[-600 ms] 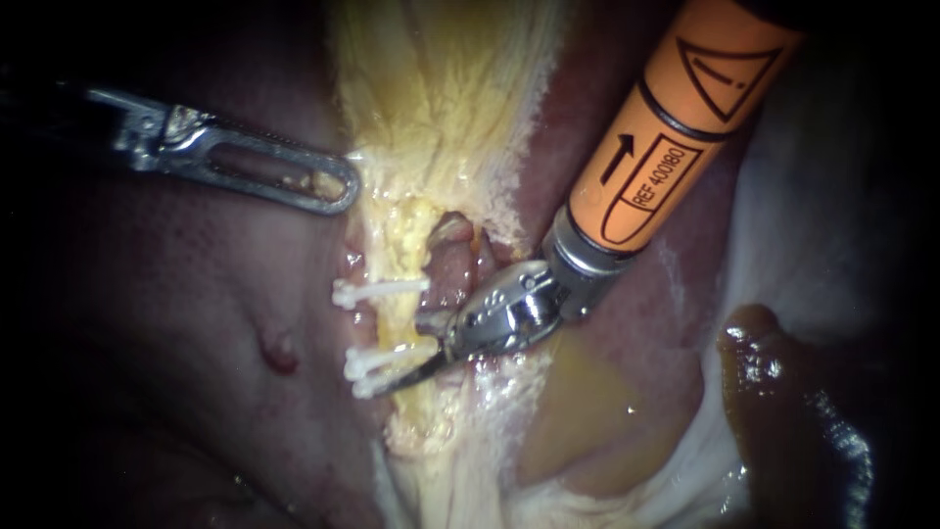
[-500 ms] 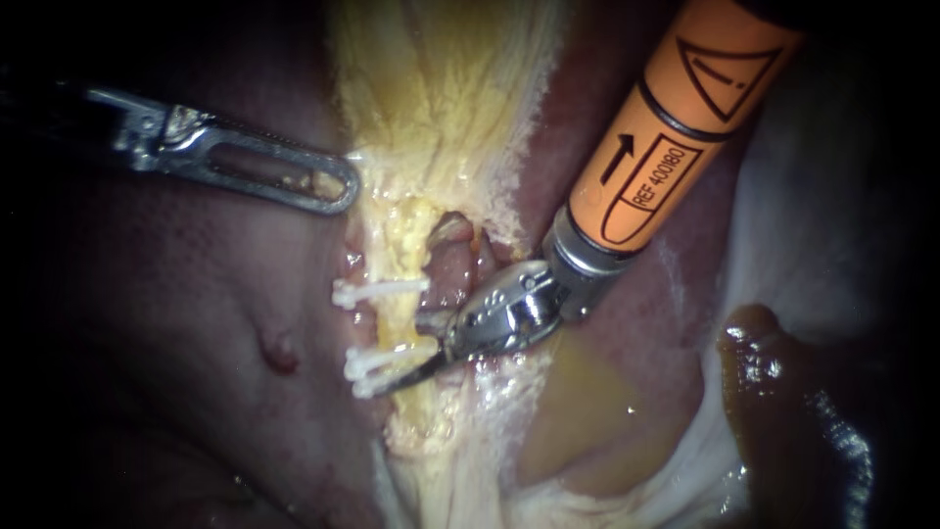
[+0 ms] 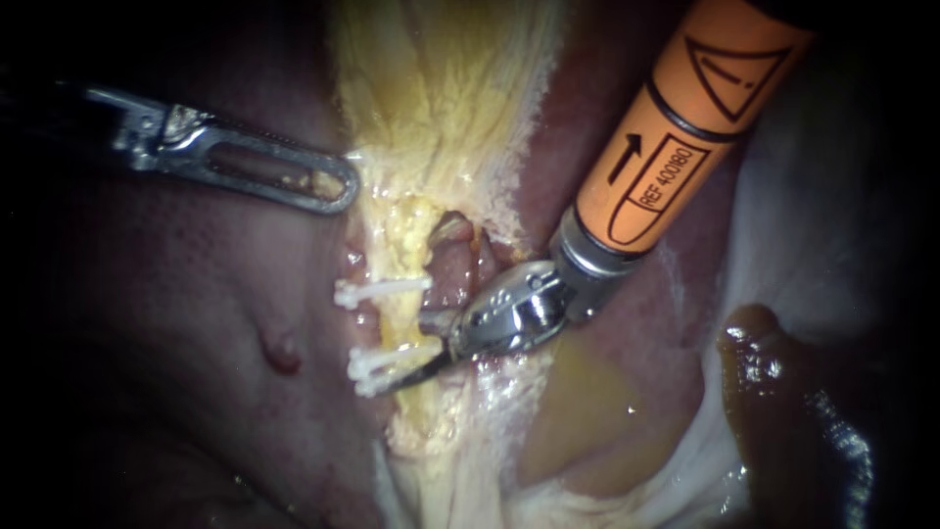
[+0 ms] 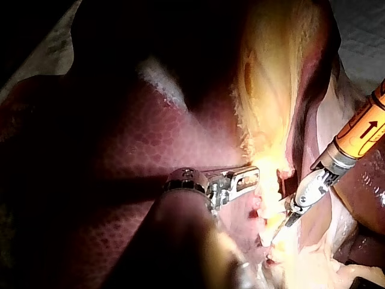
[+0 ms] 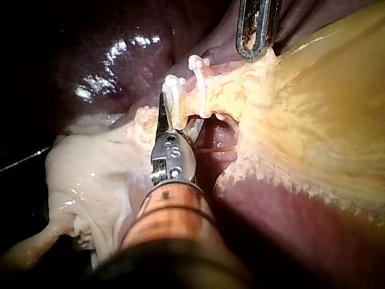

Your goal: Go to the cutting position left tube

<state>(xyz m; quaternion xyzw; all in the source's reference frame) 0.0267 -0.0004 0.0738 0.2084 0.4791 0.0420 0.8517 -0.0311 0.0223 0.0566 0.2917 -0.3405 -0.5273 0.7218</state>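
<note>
While end effector of right instrument (image 3: 403, 354) stands open, left tube (image 3: 399, 328) pale yellow, crossed by two white clips (image 3: 377, 291)

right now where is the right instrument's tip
Endoscope view, centre: the right instrument has its tip beside the lower white clip on the tube, just below the upper clip.

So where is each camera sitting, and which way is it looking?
Endoscope view: close over the tissue, facing small white clips on the pale yellow tube; slotted silver left instrument and orange-shafted right instrument both show.
Left wrist view: on the left arm, looking along its own instrument at bright yellow tissue; the right instrument shows beside.
Right wrist view: on the right arm, looking along its orange shaft at the clips; the left instrument lies beyond.
Shared: all three show both instruments.
</note>
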